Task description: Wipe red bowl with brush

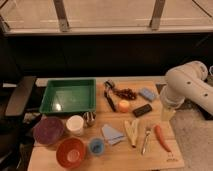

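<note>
The step in hand looks like fetching the slim black-handled dish brush (109, 96). It lies near the back edge of the wooden counter (120, 159), just right of the green plastic tray (68, 96). The white arm's tool (168, 109) hangs over the right edge, jaws spread wide and holding nothing. It should cross to the middle of the handle and set its jaws across it, clear of the small orange round object (123, 105) by the handle's near end. The round orange-red bowl (70, 152) sits at the front-left corner, well apart.
</note>
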